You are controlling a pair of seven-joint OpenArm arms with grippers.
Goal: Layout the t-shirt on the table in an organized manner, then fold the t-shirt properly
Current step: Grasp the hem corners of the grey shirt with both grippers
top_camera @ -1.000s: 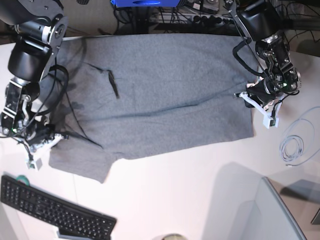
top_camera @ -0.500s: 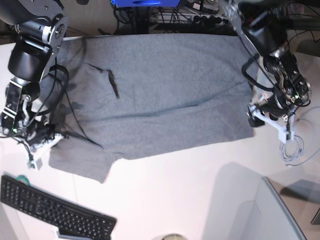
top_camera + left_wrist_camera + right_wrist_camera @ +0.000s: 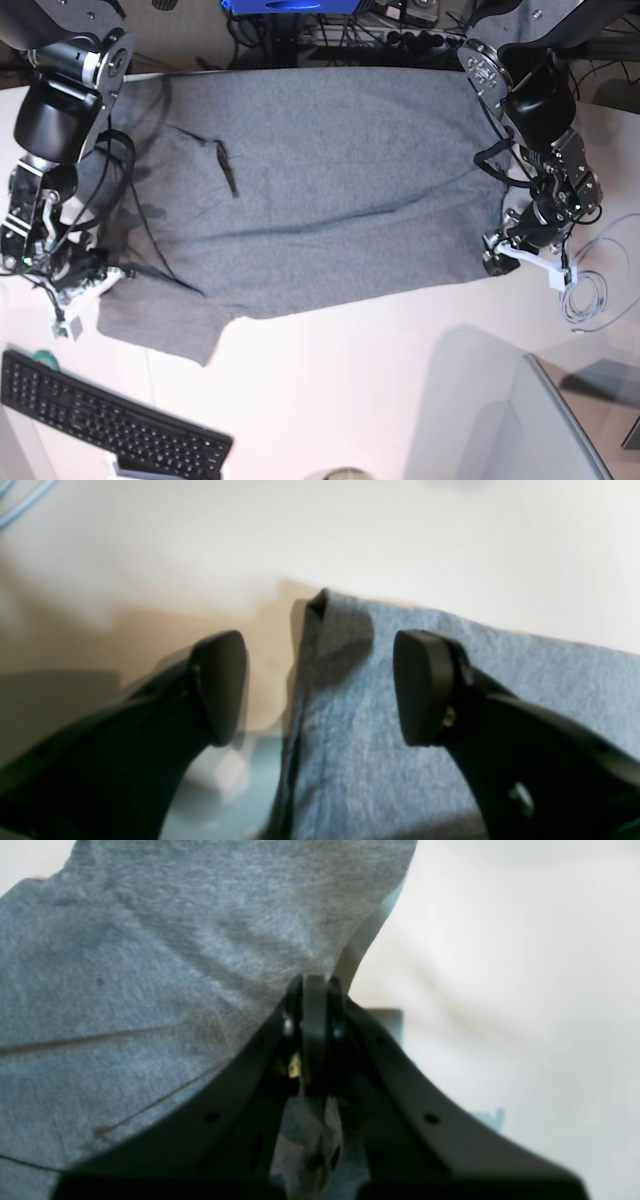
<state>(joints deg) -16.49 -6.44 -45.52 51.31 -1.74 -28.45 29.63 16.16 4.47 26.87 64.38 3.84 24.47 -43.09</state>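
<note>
The heather-grey t-shirt (image 3: 330, 190) lies spread flat across the white table (image 3: 350, 400). At the shirt's near right corner my left gripper (image 3: 520, 265) hovers. The left wrist view shows this gripper (image 3: 322, 685) open, its dark fingers (image 3: 220, 685) straddling the corner hem of the t-shirt (image 3: 350, 730) without touching it. At the shirt's left sleeve corner sits my right gripper (image 3: 95, 290). Seen from the right wrist, that gripper (image 3: 312, 990) is shut, with a fold of the t-shirt (image 3: 150, 965) pinched between its tips.
A black keyboard (image 3: 110, 425) lies at the front left. A coil of pale cable (image 3: 585, 295) rests just right of the left gripper. A grey panel (image 3: 540, 430) fills the front right corner. Cables and a blue object (image 3: 290, 5) line the back edge.
My left gripper has opened, let go of the shirt's right edge and moved toward the front, to the shirt's near right corner. The right arm has not moved.
</note>
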